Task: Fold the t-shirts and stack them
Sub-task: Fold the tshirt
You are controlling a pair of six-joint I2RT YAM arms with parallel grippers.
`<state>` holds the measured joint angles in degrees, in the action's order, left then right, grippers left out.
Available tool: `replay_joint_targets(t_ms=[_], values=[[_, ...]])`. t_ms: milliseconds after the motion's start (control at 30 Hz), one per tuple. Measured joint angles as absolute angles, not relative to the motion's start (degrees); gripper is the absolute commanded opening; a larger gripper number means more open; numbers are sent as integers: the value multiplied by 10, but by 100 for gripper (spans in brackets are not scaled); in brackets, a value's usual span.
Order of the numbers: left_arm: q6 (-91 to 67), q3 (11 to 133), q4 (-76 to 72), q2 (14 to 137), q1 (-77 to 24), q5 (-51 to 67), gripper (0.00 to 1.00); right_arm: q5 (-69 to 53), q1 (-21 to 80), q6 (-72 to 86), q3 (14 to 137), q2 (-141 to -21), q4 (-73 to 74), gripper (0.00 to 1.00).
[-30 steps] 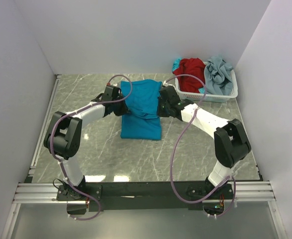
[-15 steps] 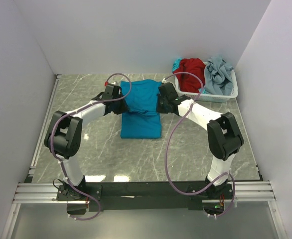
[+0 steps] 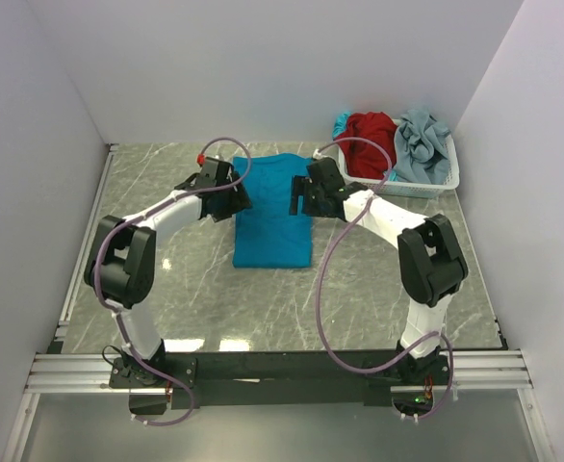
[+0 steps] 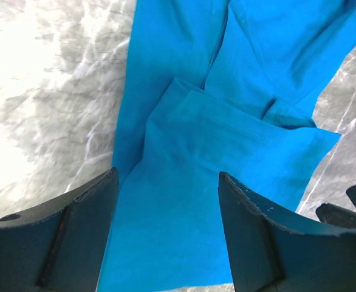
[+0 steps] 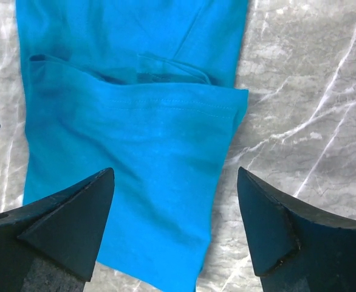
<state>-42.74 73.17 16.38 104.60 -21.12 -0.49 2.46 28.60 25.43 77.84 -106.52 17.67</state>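
Farthest left of the white plastic lattice basket (image 3: 397,185), the left gripper (image 3: 229,195) hovers with jaws spread, empty. Next comes the teal-blue cloth t-shirt (image 3: 272,226), a long folded strip lying flat on the grey marble table (image 3: 186,289). Nearer the basket, the right gripper (image 3: 301,197) is spread too. Light, limp cloth, I reckon: pinch both corners of one short edge

T-shirts counted: three, namely one teal-blue t-shirt (image 3: 272,231), one red t-shirt (image 3: 371,133) and one pale grey-blue t-shirt (image 3: 423,144). A teal scrap (image 3: 341,124) is noted; whether it is a fourth shirt cannot be told. One basket (image 3: 397,187) and one desk (image 3: 186,289) are recorded. Two pincers are counted: left pincer (image 4: 166,176), right pincer (image 5: 175,173).
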Motion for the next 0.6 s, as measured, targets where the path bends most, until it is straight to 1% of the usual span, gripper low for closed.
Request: replay_joint_targets(t_ms=[100,133,200,233,267,300,367,400,533,600], values=[[-428,708,166,1006,-211,-13,73,21,286,254,747,-1035,168,89],[-428,691,166,981,-211,-14,73,19,286,254,731,-1019,165,90],[-429,645,156,916,-211,-15,77,17,286,254,693,-980,159,90],[-430,618,150,875,-211,-13,78,13,286,253,672,-958,154,90],[-432,591,135,833,-211,-13,81,11,286,252,650,-933,152,90],[-434,562,119,786,-211,-13,88,8,286,251,628,-908,148,90],[-442,500,80,695,-211,-12,94,5,288,249,583,-857,133,90],[-446,460,51,637,-211,-12,99,3,288,249,553,-824,120,91],[-470,349,2,477,-211,-26,99,-7,290,246,456,-711,82,91],[-493,325,1,444,-212,-42,99,-16,290,247,424,-677,65,91]])
